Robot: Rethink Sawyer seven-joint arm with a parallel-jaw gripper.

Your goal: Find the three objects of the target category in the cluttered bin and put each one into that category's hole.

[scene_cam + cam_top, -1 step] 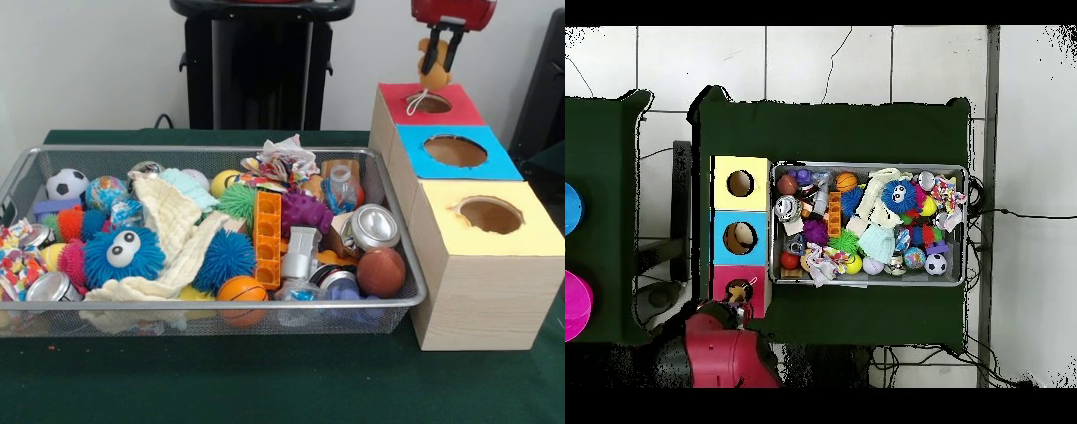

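Note:
My gripper (439,60) hangs at the top right, shut on a small tan and orange plush toy (432,76). The toy dangles just above the red hole (430,102) of the wooden box, and its white string loop (414,103) touches the hole's rim. From above, the gripper (742,294) and toy sit over the same red hole (735,291). The wire bin (391,187) left of the box is heaped with toys: a blue spiky ball with eyes (124,253), a soccer ball (67,184), a basketball (241,291), cans (375,226) and a cream cloth (172,221).
The box also has a blue hole (455,150) in the middle and a yellow hole (490,215) nearest the camera. Something pale shows inside the blue hole (740,237) from above. Green cloth (265,380) covers the table. My red arm (715,350) reaches in beside the box.

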